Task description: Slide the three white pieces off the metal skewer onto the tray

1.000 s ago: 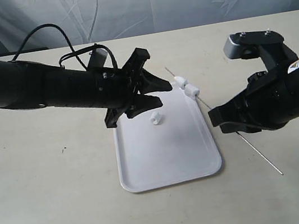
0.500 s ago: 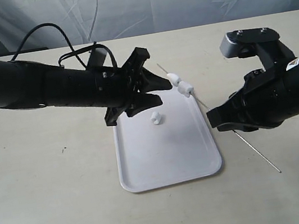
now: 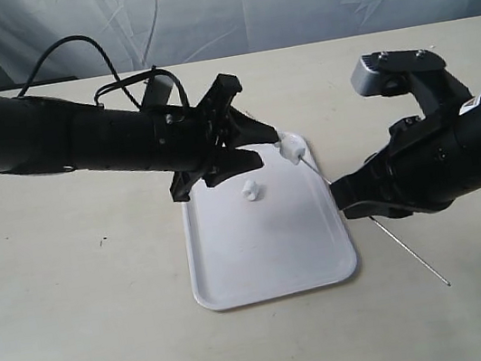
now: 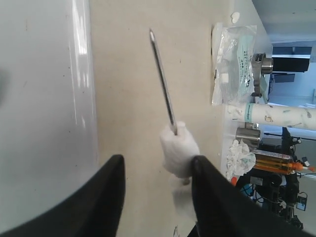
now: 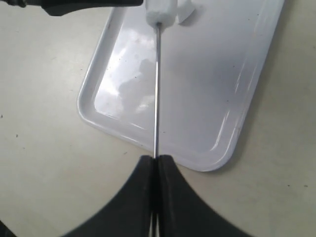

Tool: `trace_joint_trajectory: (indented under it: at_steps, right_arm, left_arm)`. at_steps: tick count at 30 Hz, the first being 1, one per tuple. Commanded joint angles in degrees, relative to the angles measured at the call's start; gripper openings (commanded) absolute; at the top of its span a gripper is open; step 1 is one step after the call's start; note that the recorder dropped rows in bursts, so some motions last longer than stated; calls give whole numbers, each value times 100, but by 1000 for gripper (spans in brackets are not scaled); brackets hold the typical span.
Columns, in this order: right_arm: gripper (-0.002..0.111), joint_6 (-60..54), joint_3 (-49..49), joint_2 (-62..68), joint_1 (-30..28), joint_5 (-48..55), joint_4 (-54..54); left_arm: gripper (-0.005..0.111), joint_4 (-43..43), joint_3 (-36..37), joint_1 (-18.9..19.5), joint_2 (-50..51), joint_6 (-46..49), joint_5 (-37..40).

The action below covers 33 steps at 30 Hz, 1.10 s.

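Note:
My right gripper (image 3: 351, 202) (image 5: 156, 160) is shut on the metal skewer (image 3: 313, 165) (image 5: 157, 89), holding it slanted above the tray (image 3: 273, 267) (image 5: 207, 94). White pieces (image 3: 290, 148) (image 4: 178, 150) (image 5: 160, 10) sit on the skewer near its far end. My left gripper (image 3: 268, 149) (image 4: 158, 163) is part open beside them, and the front piece touches one finger (image 4: 212, 197). The skewer's bare tip (image 4: 158, 59) pokes out beyond that piece. One loose white piece (image 3: 250, 190) lies on the tray's far half.
The skewer's tail (image 3: 412, 254) reaches out over the bare table to the right of the tray. Both black arms meet over the tray's far end. A clear bag (image 4: 233, 64) and bench clutter lie past the table edge.
The right arm has carried the skewer to the left. Its white pieces, previously clear of the left gripper, now sit at the tip of one of that gripper's fingers. The loose piece on the tray has not moved.

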Motion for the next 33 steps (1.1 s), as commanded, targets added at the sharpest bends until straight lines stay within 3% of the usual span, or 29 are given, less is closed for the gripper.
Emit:
trace_joint_trajectory:
  at_steps: [1, 11, 17, 33]
  right_arm:
    - [-1, -304, -6, -2, -8, -1, 230]
    - [-1, -440, -6, -2, -8, 62, 275]
    - [-1, -440, -6, -2, -8, 85, 275]
    - [-1, -397, -6, -2, -8, 438, -81]
  left_arm:
    - [42, -93, -28, -24, -1, 5, 21]
    - [41, -93, -28, -24, -1, -18, -169]
    - [23, -93, -28, -24, -1, -30, -317]
    - [24, -93, -28, -24, -1, -30, -784]
